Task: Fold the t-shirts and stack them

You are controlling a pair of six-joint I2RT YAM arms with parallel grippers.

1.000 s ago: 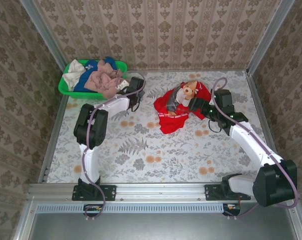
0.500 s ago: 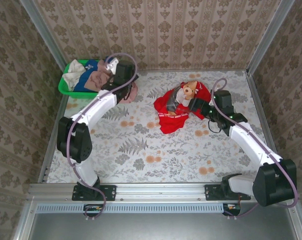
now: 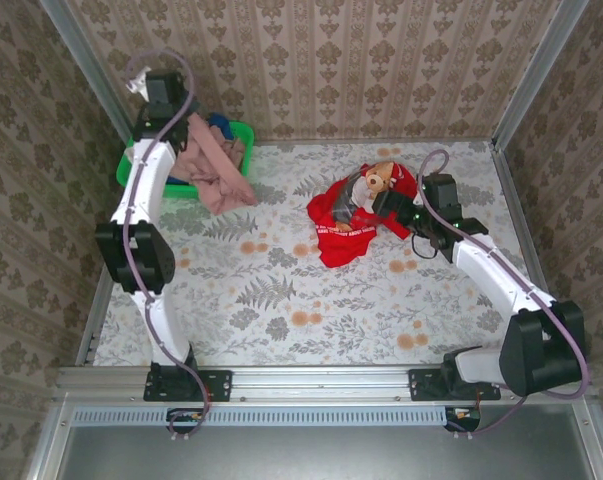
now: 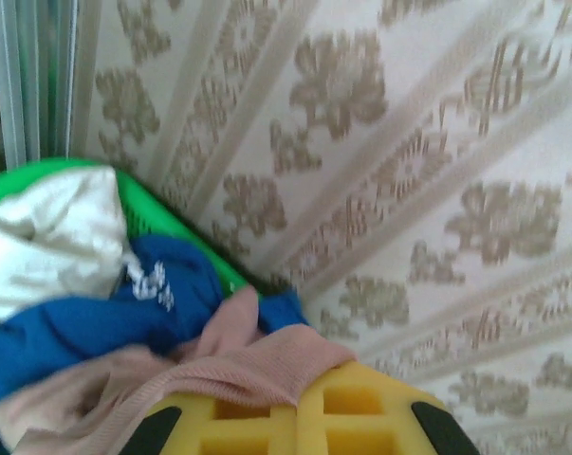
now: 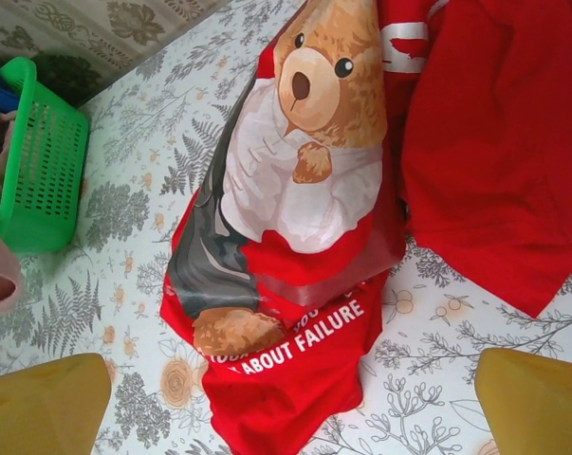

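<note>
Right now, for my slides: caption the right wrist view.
Open yellow jaws hover over crumpled red teddy-bear t-shirt on floral table.

we see a bright red t-shirt (image 3: 353, 225) lying crumpled on the desk (image 3: 281, 310), right of centre. its teddy-bear print faces up, with white lettering below it that ends "about failure". a dusty pink t-shirt (image 3: 217, 168) hangs bunched, pinched in the left tool (image 4: 300, 408), and drapes past the rim of the green basket (image 3: 245, 130) over the desk. a blue t-shirt (image 4: 67, 327) and a white one (image 4: 48, 237) lie rumpled in the basket, touching each other.
</note>
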